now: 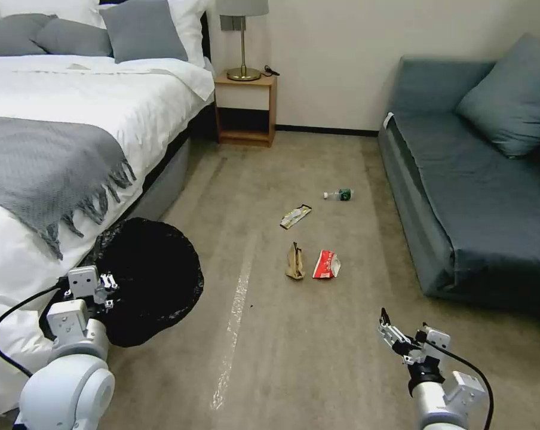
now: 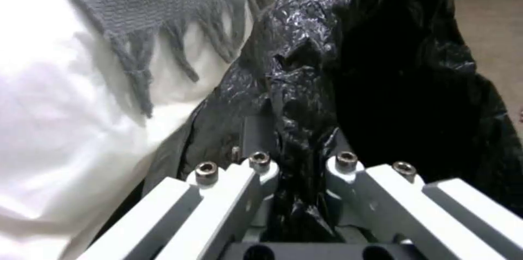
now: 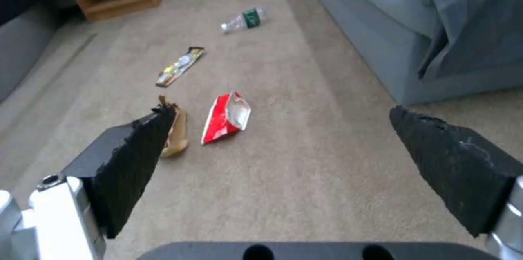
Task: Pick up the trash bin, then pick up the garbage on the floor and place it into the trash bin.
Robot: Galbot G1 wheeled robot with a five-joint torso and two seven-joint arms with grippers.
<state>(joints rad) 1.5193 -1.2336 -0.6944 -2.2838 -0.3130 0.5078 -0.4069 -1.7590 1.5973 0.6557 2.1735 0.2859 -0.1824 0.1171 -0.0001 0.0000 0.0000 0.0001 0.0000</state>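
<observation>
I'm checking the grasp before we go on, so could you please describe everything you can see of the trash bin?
The trash bin shows as a round mouth lined with a crinkled, glossy black plastic bag draped over its rim, dark inside. It sits beside the bed, tipped so its opening faces the head camera. The left gripper is shut on its near rim, bag plastic bunched between the fingers. No litter is visible inside.
</observation>
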